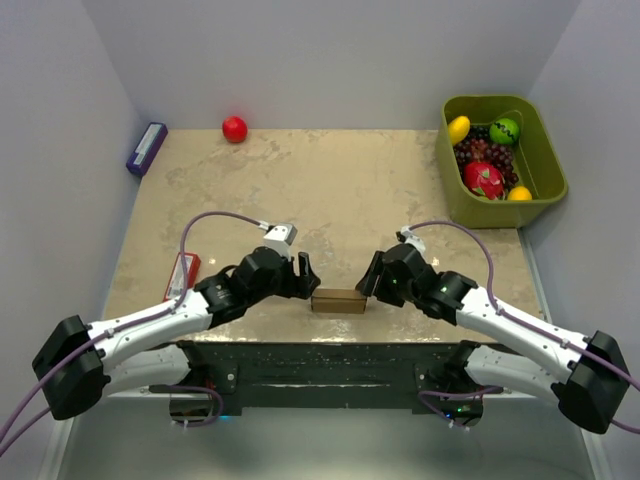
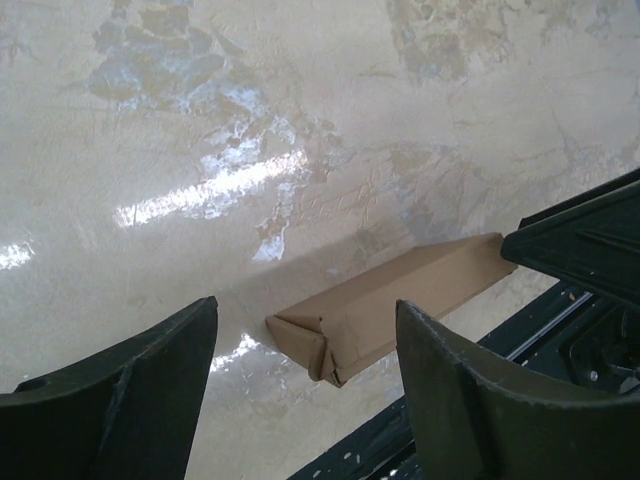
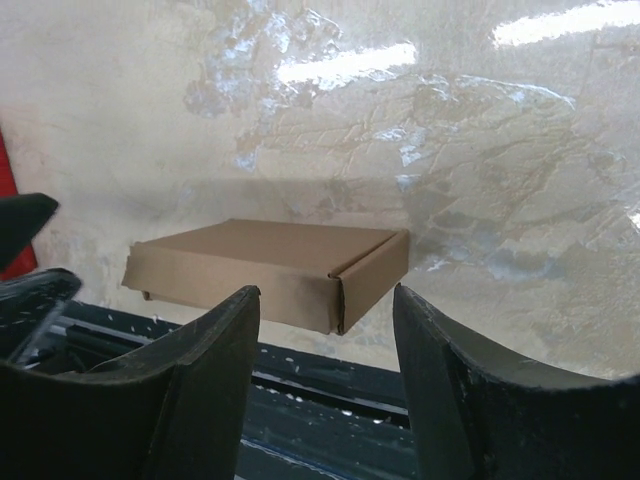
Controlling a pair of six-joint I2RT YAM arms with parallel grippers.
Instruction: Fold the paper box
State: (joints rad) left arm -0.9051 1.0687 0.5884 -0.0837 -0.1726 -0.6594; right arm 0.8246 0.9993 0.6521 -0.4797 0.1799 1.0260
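The paper box (image 1: 338, 300) is lying flat on the bench (image 1: 330, 190), right at the near edge, between the two arms. It is looking closed up, with its flaps tucked in at the ends. The left jaws are standing wide open just beside the box's left end, gripping nothing. The right jaws are also hanging open at the opposite end, fingers (image 3: 470, 400) spread and holding nothing. A flat red packet (image 1: 183, 272) is lying behind the left arm (image 1: 150, 325). Far back, a purple-blue box (image 1: 146, 148) is leaning at the left wall, a red ball (image 1: 234, 128) near it. A green bin (image 1: 545, 150) of fruit is sitting in the far right corner.
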